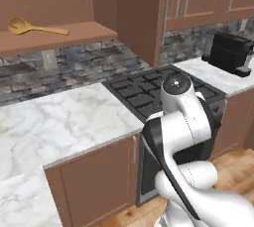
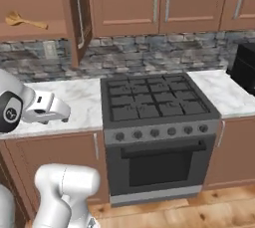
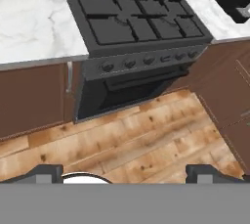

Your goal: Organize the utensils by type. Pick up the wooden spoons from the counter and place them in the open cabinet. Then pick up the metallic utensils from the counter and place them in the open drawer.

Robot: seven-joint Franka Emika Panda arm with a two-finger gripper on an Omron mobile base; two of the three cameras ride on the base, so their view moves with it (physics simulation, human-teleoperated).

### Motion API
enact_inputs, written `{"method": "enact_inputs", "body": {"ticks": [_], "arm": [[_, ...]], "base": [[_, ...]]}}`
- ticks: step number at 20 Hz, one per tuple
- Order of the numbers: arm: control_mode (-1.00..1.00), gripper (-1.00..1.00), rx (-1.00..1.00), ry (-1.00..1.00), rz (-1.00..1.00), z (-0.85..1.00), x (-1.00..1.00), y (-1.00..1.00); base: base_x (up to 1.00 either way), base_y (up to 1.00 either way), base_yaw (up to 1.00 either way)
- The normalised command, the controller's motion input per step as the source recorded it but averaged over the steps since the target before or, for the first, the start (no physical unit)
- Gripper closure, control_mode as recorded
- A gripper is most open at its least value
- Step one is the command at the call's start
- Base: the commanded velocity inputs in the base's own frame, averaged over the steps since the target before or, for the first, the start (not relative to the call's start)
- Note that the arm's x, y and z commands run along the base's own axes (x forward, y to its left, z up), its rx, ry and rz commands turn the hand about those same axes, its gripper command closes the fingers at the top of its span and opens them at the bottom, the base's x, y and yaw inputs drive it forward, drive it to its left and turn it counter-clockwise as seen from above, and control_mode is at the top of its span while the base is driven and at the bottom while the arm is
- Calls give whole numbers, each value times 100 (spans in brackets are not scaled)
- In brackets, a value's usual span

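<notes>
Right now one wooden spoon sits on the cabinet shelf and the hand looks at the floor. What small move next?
Probably turn the base to the right, arm held as it is. The golden-brown wooden spoon already lies in the open cabinet; the fingers stand wide apart with nothing between, aimed at the stove front, and no other utensil shows.

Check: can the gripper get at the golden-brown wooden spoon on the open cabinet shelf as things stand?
Probably, but not directly. The golden-brown wooden spoon lies alone on the open cabinet shelf, nothing in front of it. The gripper, fingers wide apart, points down at the wooden floor before the black stove, so the arm must swing up.
</notes>
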Motion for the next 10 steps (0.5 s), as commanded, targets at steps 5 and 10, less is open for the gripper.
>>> {"method": "enact_inputs", "body": {"ticks": [5, 10], "arm": [[100, -100, 0, 0, 0, 0, 0, 0], [100, -100, 0, 0, 0, 0, 0, 0]], "base": [[0, -21, -100], [0, -21, -100]]}}
